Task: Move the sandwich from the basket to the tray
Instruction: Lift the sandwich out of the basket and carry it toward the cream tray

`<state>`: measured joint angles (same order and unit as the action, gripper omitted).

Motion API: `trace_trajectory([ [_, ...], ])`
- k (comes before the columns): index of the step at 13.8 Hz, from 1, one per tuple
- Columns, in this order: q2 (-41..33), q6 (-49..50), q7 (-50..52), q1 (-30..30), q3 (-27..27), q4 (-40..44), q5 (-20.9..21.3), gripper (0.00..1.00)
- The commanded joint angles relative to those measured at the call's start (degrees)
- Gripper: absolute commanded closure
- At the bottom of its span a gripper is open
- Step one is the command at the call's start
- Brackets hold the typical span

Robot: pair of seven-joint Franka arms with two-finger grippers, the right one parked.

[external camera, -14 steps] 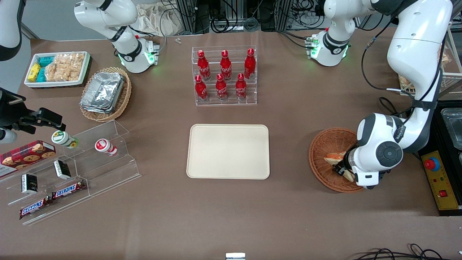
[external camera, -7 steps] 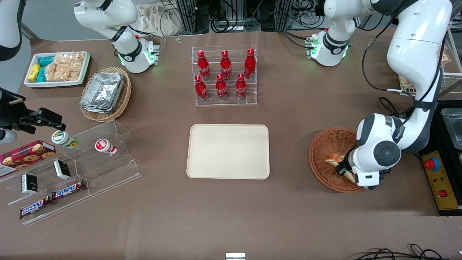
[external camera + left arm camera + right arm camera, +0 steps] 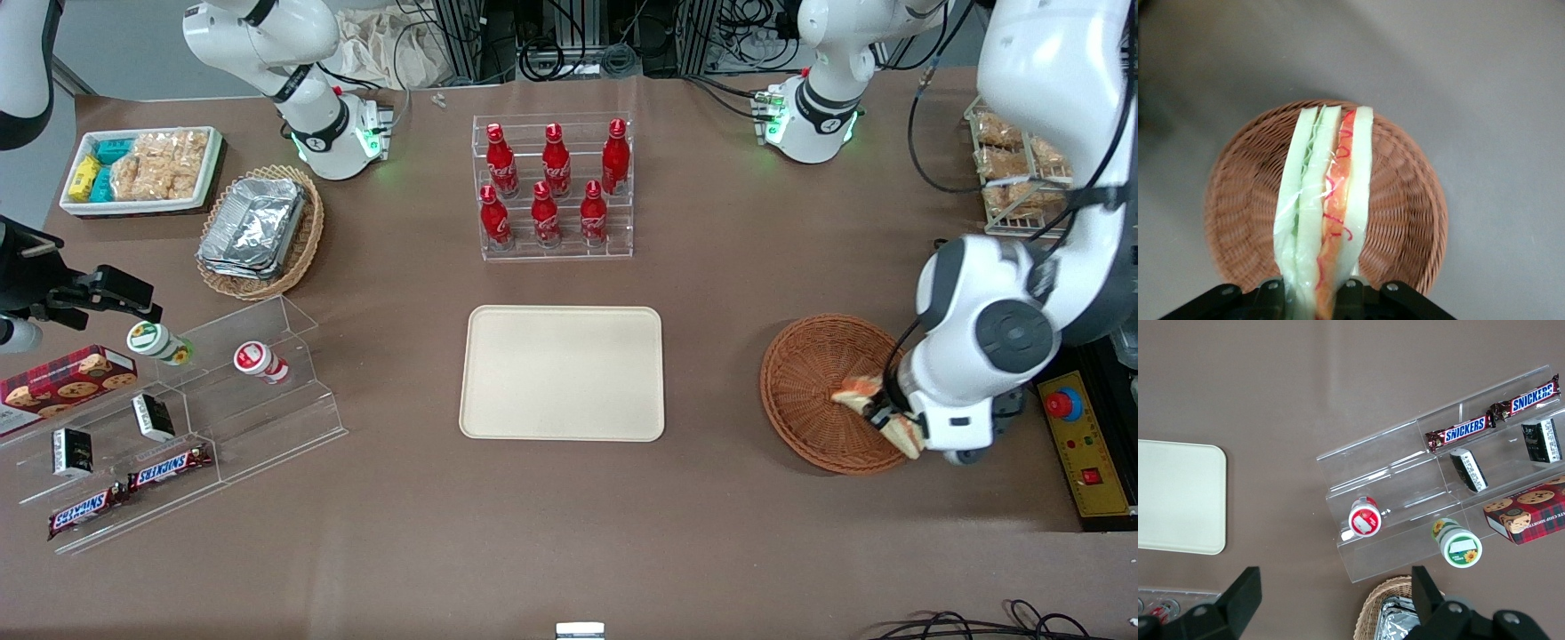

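brown table [image 3: 711, 533], claw [image 3: 1317, 293] above basket [image 3: 1405, 200]

Brown table under even light

The table [image 3: 569, 533] wears a matte brown cover that fills nearly all of the front view. At its edge farthest from the camera, black cables [image 3: 569, 44] tangle around metal framing; a grey floor strip [image 3: 116, 44] shows there too.
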<state>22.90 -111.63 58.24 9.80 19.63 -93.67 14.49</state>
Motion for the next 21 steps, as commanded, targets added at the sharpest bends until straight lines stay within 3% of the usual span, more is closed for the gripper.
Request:
trace_trajectory([
  [1,-4.0,10.1,-6.9,0.0,0.3,6.5,-5.5,1.00],
  [2,-4.4,14.4,-8.5,-0.5,0.7,9.6,-6.9,1.00],
  [4,-4.5,21.1,-8.9,-0.4,6.4,13.0,-7.4,1.00],
  [9,-3.3,18.3,-8.5,-1.4,19.2,12.1,-6.5,1.00],
  [15,-0.7,-1.6,-8.5,-7.7,19.5,-2.3,-6.8,1.00],
  [17,2.0,-3.1,-9.1,-9.3,19.4,-4.1,-6.2,0.99],
  [20,9.4,-6.0,-8.7,-10.6,19.4,-3.8,2.4,0.97],
  [21,11.0,-6.7,-8.7,-10.9,19.4,-3.9,3.4,0.97],
])
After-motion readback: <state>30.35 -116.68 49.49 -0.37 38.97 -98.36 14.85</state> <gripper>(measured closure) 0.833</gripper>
